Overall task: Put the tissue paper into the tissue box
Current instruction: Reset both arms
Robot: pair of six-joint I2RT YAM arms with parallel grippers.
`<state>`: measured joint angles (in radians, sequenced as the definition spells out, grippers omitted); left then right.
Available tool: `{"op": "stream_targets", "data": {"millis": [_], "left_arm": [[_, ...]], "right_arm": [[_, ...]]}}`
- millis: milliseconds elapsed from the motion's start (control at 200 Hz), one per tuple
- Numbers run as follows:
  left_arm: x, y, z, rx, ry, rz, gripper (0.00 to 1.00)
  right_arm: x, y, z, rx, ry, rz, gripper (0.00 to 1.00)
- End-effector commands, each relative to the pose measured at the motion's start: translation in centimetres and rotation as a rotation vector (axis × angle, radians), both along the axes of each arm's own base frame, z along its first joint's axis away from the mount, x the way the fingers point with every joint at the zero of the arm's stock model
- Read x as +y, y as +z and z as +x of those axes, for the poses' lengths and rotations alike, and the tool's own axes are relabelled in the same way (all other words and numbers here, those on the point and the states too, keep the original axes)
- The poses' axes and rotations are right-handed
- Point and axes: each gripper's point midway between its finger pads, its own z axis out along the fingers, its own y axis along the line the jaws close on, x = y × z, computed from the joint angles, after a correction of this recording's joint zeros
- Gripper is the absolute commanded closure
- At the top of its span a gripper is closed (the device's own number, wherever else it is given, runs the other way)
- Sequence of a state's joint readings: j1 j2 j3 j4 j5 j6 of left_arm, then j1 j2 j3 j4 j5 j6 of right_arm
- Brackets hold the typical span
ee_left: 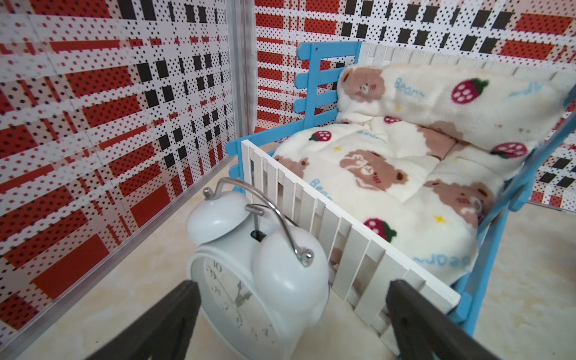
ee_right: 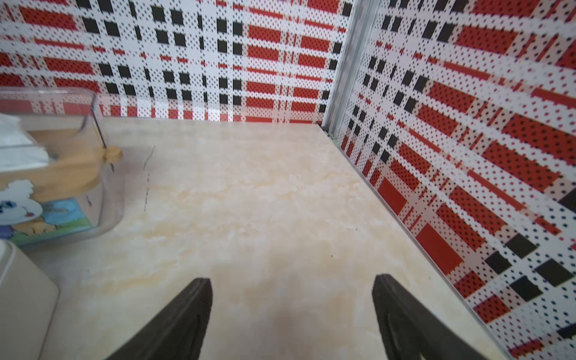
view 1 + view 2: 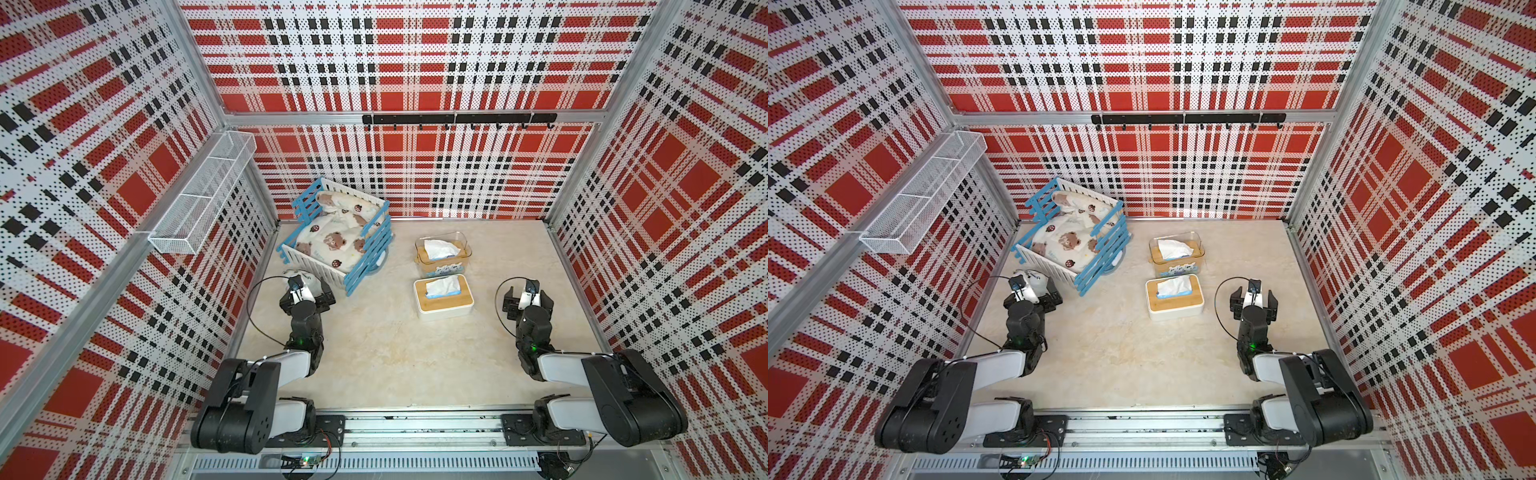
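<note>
At 1 o'clock from the middle of the surface: two tissue boxes, one behind the other, close but apart. In the nearer, white tissue box, under its wooden lid: the tissue paper, seated in the slot, white sheet crumpled upward, a light-blue strip of wrapper along the slot's 6 o'clock edge. In the clear tissue box, at 12 o'clock of the white one: a second tissue sheet, rising through a wooden plate inside the clear walls, with cartoon print on the near wall.

As for the left gripper, at 9 o'clock of the surface: stands spread wide, pinches nothing, with a white alarm clock between the fingers; cannot tell whether either finger touches it. Just past the clock, toward 1 o'clock: a blue-and-white crib holding a bear-and-strawberry blanket.

As for the right gripper, at 3 o'clock: spread too, empty, hanging over bare surface, at 3 o'clock of the white box and apart from it.

On the 9 o'clock wall: a wire basket. On the 12 o'clock wall: a black hook rail.
</note>
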<state>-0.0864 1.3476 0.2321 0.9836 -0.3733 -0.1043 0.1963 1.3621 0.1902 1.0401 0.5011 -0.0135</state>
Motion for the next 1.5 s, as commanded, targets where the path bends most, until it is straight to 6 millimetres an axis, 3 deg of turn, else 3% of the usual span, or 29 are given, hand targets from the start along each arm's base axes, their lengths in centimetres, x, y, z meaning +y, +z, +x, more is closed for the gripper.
{"op": "stream_targets", "data": {"millis": [0, 145, 336, 406, 536, 716, 1493], "left_arm": [[-0.8, 2.0, 1.3, -0.076, -0.053, 0.035, 0.01], [-0.8, 2.0, 1.8, -0.065, -0.070, 0.063, 0.01], [-0.6, 0.5, 2.4, -0.074, -0.122, 0.051, 0.01], [-0.6, 0.5, 2.1, -0.093, -0.129, 0.050, 0.01], [-0.6, 0.5, 1.9, -0.101, -0.127, 0.049, 0.01], [-0.6, 0.5, 1.9, -0.099, -0.124, 0.052, 0.01], [-0.6, 0.5, 1.9, -0.101, -0.123, 0.052, 0.01]], "right_arm": [[0.9, 2.5, 1.1, -0.103, 0.037, -0.031, 0.11], [1.9, 1.2, 2.2, -0.095, 0.098, -0.025, 0.10], [1.2, 0.9, 2.5, -0.096, 0.124, 0.032, 0.09], [0.9, -0.2, 2.5, -0.072, 0.141, 0.064, 0.09], [0.7, -0.5, 3.2, -0.048, 0.123, 0.069, 0.10], [0.4, -0.5, 3.4, -0.053, 0.113, 0.074, 0.05], [0.4, -0.4, 3.4, -0.056, 0.112, 0.073, 0.03]]}}
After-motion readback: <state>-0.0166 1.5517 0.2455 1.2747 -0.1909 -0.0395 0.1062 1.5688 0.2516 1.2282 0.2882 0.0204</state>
